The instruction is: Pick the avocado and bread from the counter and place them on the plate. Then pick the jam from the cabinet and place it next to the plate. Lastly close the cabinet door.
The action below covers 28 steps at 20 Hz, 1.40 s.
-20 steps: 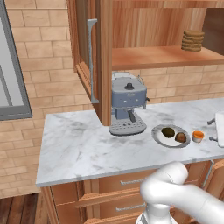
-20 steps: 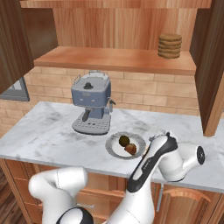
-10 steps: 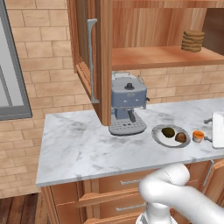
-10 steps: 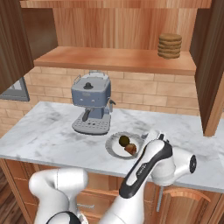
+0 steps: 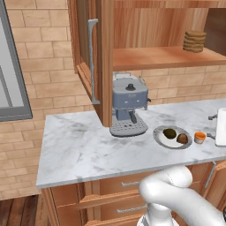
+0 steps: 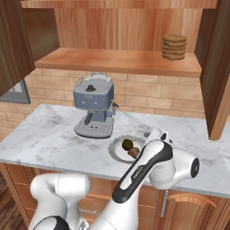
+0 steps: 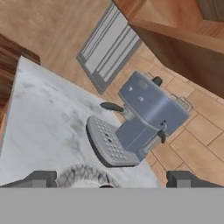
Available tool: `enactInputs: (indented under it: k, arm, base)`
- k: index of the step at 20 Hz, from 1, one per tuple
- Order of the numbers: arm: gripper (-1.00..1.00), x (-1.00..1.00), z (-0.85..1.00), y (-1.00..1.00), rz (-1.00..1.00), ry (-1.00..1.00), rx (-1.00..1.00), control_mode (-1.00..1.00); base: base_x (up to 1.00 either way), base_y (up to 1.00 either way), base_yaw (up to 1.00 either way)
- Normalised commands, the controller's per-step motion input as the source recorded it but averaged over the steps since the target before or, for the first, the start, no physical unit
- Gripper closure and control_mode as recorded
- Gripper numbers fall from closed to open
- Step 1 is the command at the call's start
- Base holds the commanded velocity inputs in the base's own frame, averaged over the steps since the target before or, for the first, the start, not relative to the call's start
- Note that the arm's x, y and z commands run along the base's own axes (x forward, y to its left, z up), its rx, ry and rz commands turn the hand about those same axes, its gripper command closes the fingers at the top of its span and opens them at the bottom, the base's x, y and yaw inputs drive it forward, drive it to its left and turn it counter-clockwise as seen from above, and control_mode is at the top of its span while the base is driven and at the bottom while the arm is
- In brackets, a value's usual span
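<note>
1. Since a second ago the white arm has swung to the left along the worktop: in the right base view its forearm now crosses in front of the right side of the plate, where earlier it sat further right and lower, and in the left base view the white link at the right edge stands taller.
2. The hand (image 7: 107, 178) is open, its two dark fingertips wide apart at the bottom of the hand view with nothing between them.
3. Just beyond the fingertips lies the rim of the round grey speckled plate (image 7: 83, 175), resting on the white marble worktop (image 7: 39, 127).
4. In the left base view the plate (image 5: 160, 137) carries the dark green avocado (image 5: 169, 133) on its left and the brown piece of bread (image 5: 182, 138) on its right, the two close together.
5. Just right of the plate stands the small orange-lidded jam jar (image 5: 200, 137), on the worktop, apart from the rim.
6. Left of the plate and further back sits a blue-grey espresso machine (image 5: 128, 103) with a rectangular drip tray.
7. Above it the wooden wall cabinet (image 5: 159, 57) stands open, its door (image 5: 86, 57) with a grey handle swung out to the left.
8. A stack of brown round discs (image 5: 194, 41) rests on the cabinet shelf at the far right.
</note>
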Motion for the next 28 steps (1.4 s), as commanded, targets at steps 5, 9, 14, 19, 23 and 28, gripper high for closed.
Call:
enactInputs:
  k: [5,9,14,19,23,28]
  arm:
    - [-1.00,-0.05,0.42,0.13,-0.13,-0.03,-0.01,-1.00]
    - [-1.00,-0.24,0.47,0.33,-0.01,-0.11,-0.10,-1.00]
    - [-1.00,-0.26,0.27,0.57,0.00,-0.07,-0.21,-1.00]
    - [-1.00,-0.28,0.03,0.79,0.02,0.00,-0.26,-1.00]
    - [-1.00,-0.50,0.00,0.44,0.05,-0.08,-0.19,-1.00]
    - [-1.00,-0.49,0.00,0.43,0.00,-0.20,-0.19,-1.00]
  base:
    - [0.00,0.00,0.00]
    - [0.00,0.00,0.00]
    - [0.00,0.00,0.00]
    - [0.00,0.00,0.00]
    - [0.00,0.00,0.00]
    - [0.00,0.00,0.00]
